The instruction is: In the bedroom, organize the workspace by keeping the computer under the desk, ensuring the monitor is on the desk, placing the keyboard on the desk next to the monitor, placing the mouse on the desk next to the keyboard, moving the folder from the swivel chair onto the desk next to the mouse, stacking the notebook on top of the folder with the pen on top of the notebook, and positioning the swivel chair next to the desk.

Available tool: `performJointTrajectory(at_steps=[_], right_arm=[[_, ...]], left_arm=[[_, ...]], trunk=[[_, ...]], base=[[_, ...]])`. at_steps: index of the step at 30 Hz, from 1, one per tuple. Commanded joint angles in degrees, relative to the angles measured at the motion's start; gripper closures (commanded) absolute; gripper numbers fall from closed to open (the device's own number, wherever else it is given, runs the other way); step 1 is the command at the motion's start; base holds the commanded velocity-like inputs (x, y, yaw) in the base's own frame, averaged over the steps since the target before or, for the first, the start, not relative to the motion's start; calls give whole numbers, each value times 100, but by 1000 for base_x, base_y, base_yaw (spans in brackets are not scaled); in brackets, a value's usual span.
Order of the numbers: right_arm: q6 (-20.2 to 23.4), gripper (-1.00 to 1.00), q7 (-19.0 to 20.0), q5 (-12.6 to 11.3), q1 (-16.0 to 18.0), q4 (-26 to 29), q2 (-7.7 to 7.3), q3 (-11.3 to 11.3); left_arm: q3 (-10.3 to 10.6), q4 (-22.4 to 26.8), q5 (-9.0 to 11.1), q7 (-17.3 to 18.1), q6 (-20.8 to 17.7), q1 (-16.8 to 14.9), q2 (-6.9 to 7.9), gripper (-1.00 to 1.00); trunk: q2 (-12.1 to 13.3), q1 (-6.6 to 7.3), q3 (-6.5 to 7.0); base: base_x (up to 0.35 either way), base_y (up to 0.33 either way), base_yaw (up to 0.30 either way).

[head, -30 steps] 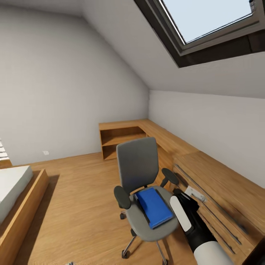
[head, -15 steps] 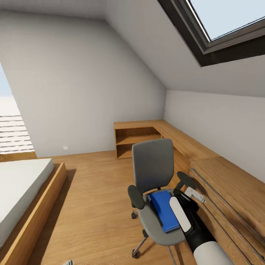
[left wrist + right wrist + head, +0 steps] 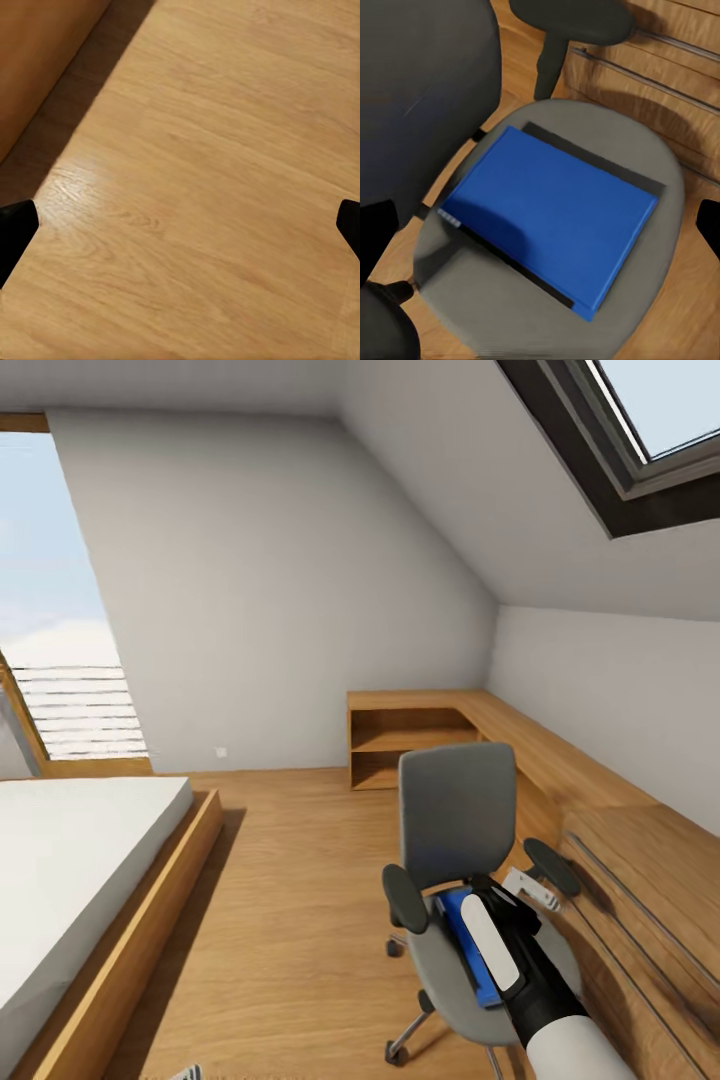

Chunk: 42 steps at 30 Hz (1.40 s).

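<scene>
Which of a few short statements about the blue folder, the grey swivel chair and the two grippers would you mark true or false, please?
1. The flat bright blue folder lies on the seat of the grey upholstered swivel chair. True.
2. The right gripper is shut on the folder. False: its fingertips sit wide apart at the edges of the right wrist view, above the folder.
3. A thin white pen rests on top of the folder. False: nothing lies on it.
4. The left gripper faces bare wooden floor. True.
5. The chair stands beside a wooden cabinet with long metal bar handles. True.
6. The chair lies tipped over. False: it stands upright on its casters.
</scene>
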State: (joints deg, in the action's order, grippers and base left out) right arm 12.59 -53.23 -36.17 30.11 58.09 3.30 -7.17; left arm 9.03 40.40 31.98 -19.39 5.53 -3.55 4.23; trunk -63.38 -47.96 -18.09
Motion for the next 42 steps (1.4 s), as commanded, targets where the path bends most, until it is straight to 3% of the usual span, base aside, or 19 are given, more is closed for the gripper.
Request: performJointTrajectory(at_steps=[1,6,42], right_arm=[[50,-100,-34,-11,3,10,-3,-8],[52,-100,-31,-12,3,15,-4,-16],[42,-100,48,-27,3,41,-26,56]], left_arm=[[43,10,61,-50,37,-6,7,-100],[17,116,75,-80,33,-6,2,-100],[55,205,55,-82,10,-6,-10,-100]], trunk=[[-5,0,-7],[-5,0,-7],[-1448,-791,-654]], base=[[0,0,129],[0,0,63],[0,0,2]])
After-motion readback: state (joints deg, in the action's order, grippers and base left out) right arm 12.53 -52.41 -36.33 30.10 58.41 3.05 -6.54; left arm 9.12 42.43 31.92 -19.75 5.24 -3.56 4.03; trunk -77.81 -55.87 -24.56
